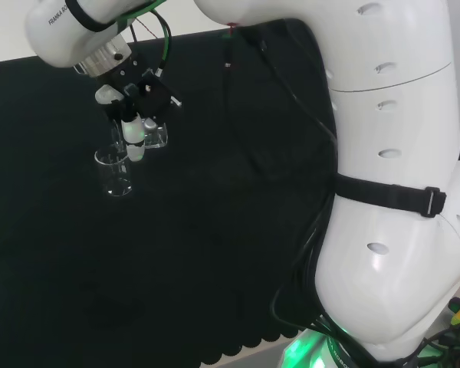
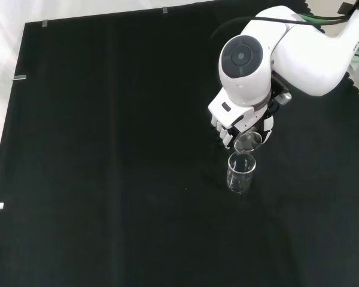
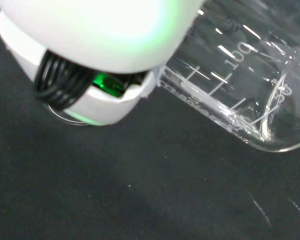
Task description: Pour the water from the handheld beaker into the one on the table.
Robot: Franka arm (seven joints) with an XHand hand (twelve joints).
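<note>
1. Two clear beakers sit close together; the hand (image 1: 130,115) has its fingers curled round the upper one, the held beaker (image 2: 248,142).
2. That held beaker is tipped, its mouth just above the rim of the standing beaker (image 2: 241,173).
3. The standing beaker is upright on the black cloth (image 2: 107,179), directly below the hand.
</note>
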